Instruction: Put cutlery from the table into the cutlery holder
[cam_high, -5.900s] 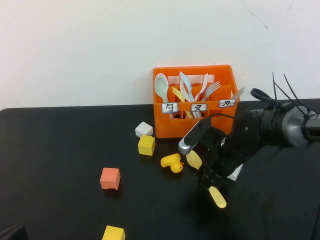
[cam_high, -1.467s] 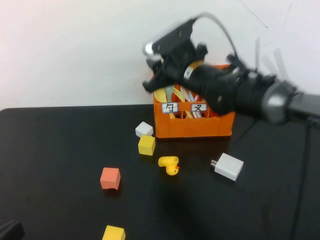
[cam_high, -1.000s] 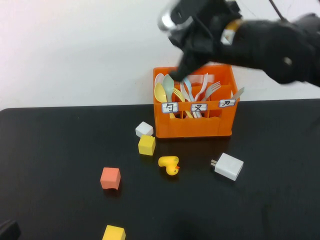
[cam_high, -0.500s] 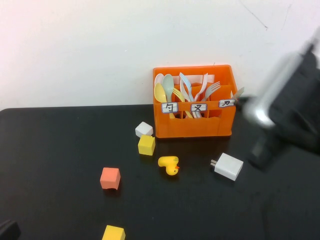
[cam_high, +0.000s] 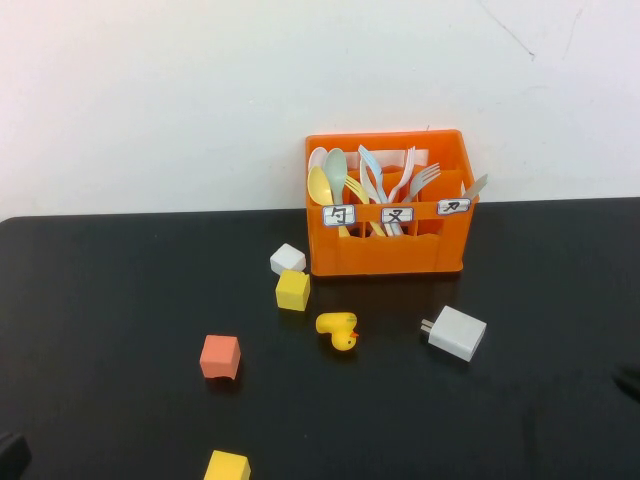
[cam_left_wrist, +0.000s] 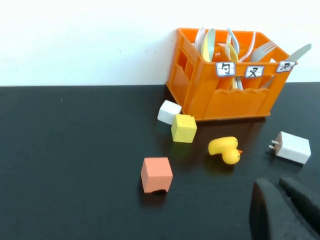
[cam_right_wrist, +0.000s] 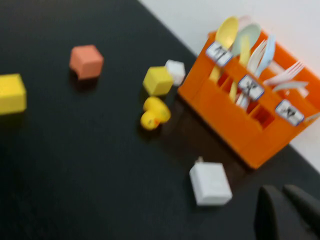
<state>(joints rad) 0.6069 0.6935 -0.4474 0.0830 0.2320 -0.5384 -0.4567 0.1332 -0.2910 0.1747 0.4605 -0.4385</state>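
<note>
The orange holder (cam_high: 388, 215) stands upright at the back of the black table (cam_high: 120, 300), against the white wall, its three white labels facing forward. A yellow spoon (cam_high: 319, 186) stands bowl-up in its leftmost compartment beside a pale green one, and a pale blue fork (cam_high: 371, 172) leans among other forks in the middle compartment.

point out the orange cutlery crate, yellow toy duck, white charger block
orange plastic cutlery crate (cam_high: 385, 252), high view, front wall
yellow toy duck (cam_high: 338, 329), high view, body
white charger block (cam_high: 458, 333), high view, top face
</note>
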